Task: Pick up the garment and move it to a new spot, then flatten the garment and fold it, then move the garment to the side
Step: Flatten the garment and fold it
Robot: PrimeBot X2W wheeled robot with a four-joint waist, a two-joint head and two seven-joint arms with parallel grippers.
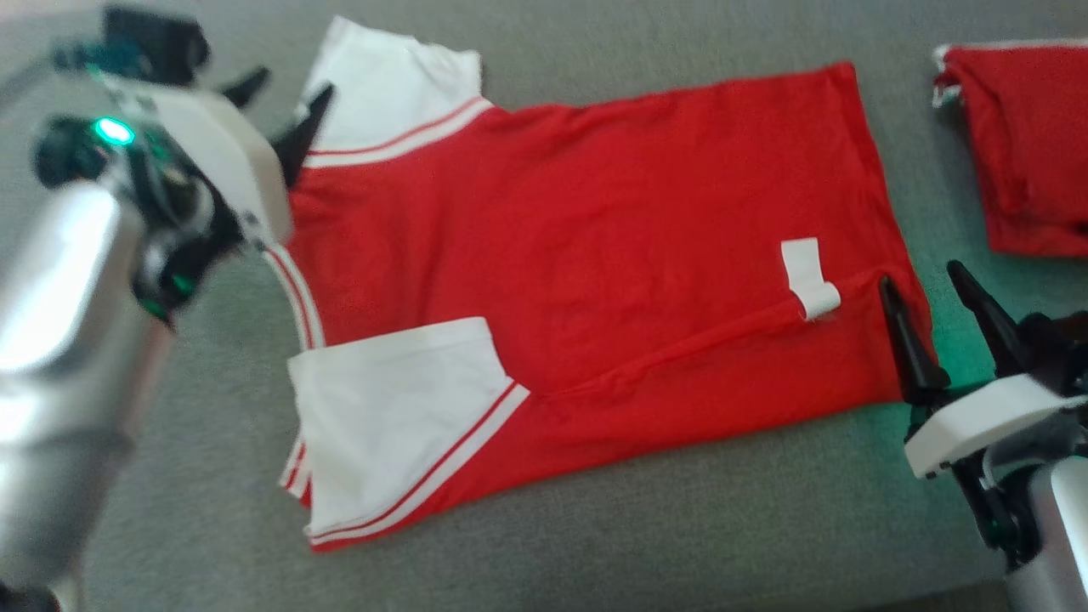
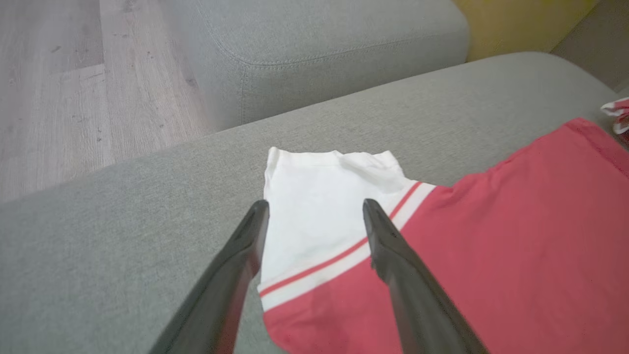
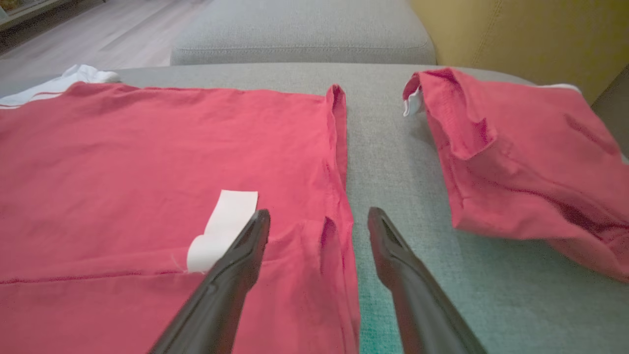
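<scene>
A red garment [image 1: 595, 229] with white sleeves lies spread flat on the grey cushion, its long near edge folded over onto the body. A white label [image 1: 809, 276] sticks out of the fold seam near the hem. My left gripper [image 1: 285, 106] stands open just above the far white sleeve [image 2: 319, 206], nothing between its fingers. At the hem corner my right gripper [image 1: 926, 280] is open too, one finger over the red cloth [image 3: 147, 162] and the other over bare cushion. Neither gripper holds the garment.
A second red garment [image 1: 1028, 144] lies bunched at the right, close to my right gripper [image 3: 319, 216]. The grey cushion [image 1: 680, 527] has free room along its near edge. Beyond it stand another grey seat [image 2: 319, 44], wooden floor [image 2: 54, 83] and a yellow wall [image 3: 516, 34].
</scene>
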